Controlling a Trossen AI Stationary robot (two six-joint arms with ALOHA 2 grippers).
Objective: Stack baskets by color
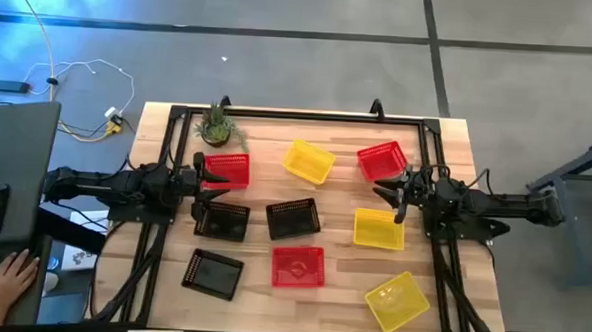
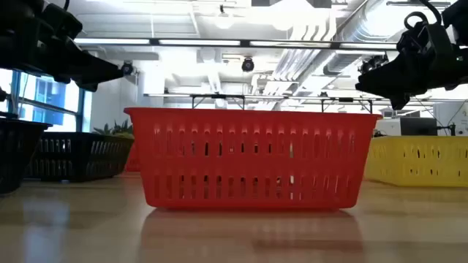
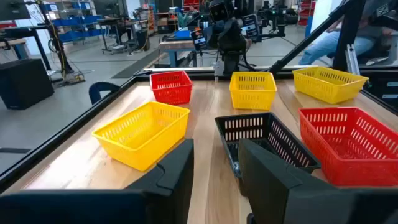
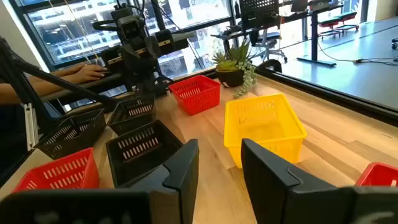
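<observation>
Item: nine baskets, none stacked, all standing apart on the wooden desk (image 1: 471,284), as seen in the high view.

Red: one red basket (image 1: 227,170) at the left gripper (image 1: 202,172); a second red basket (image 1: 381,160) at the far right, just beyond the right gripper (image 1: 399,196); a third red basket (image 1: 299,266) at the middle near edge.

Yellow: one yellow basket (image 1: 309,161) at the far middle, tilted; a second yellow basket (image 1: 379,229) just below the right gripper; a third yellow basket (image 1: 398,300) at the near right corner, turned askew.

Black: one black basket (image 1: 222,221) below the left gripper; a second black basket (image 1: 294,219) at the centre; a third black basket (image 1: 213,273) at the near left.

Left gripper: held above the desk, fingers parted, nothing grasped.

Right gripper: held above the desk, fingers parted, nothing grasped.

Other: a small potted plant (image 1: 216,125) at the far left corner; a person's hand (image 1: 9,279) off the desk at the left
</observation>
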